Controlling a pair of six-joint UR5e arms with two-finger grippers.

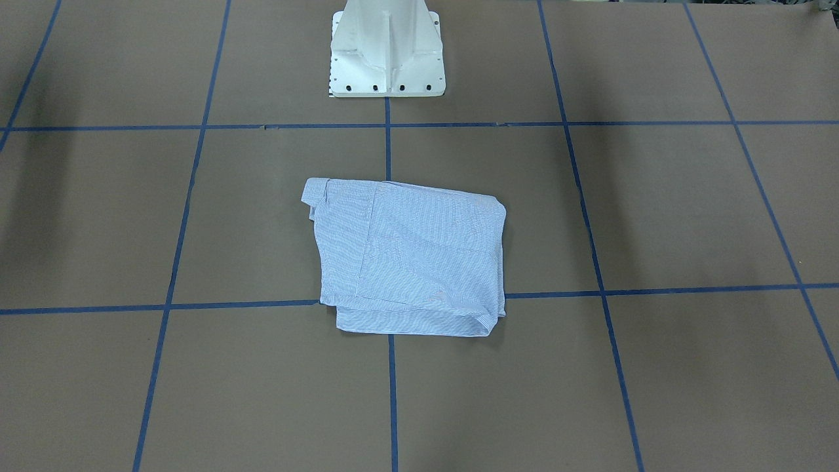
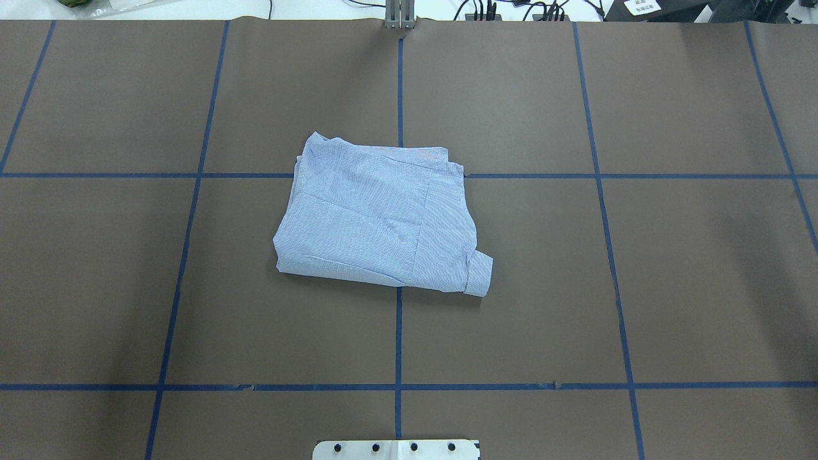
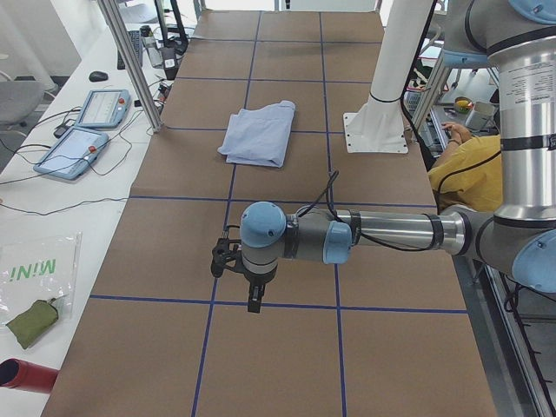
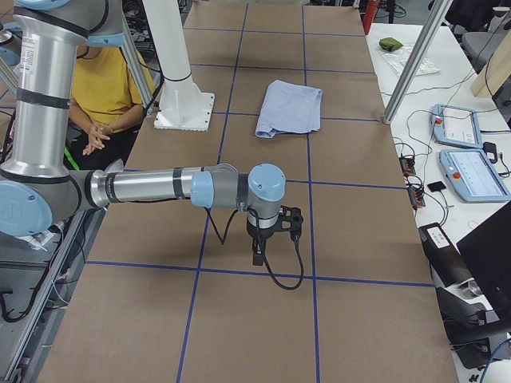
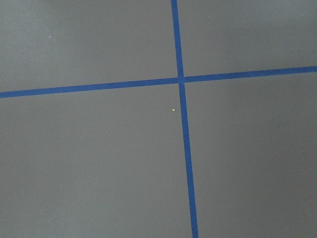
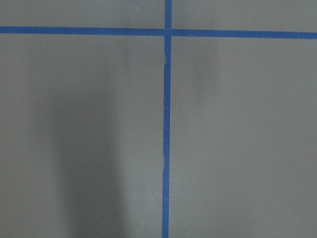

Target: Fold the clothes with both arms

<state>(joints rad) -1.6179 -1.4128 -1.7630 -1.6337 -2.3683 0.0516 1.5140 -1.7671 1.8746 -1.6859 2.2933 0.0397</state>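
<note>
The light blue-and-white striped shirt (image 1: pixel 409 255) lies folded into a compact, roughly rectangular bundle at the table's middle, with a cuff sticking out at one corner (image 2: pixel 479 275). It also shows in the exterior left view (image 3: pixel 259 133) and the exterior right view (image 4: pixel 290 108). My left gripper (image 3: pixel 252 295) hangs over bare table far from the shirt, pointing down. My right gripper (image 4: pixel 257 254) does the same at the opposite end. Both show only in the side views, so I cannot tell if they are open or shut. Both wrist views show only brown table cover and blue tape lines.
The white pedestal base (image 1: pixel 387 49) stands behind the shirt. A person in yellow (image 4: pixel 104 88) sits beside the table near the base. Teach pendants (image 4: pixel 467 152) and cables lie on the side bench. An aluminium post (image 3: pixel 130 61) stands at the table's edge.
</note>
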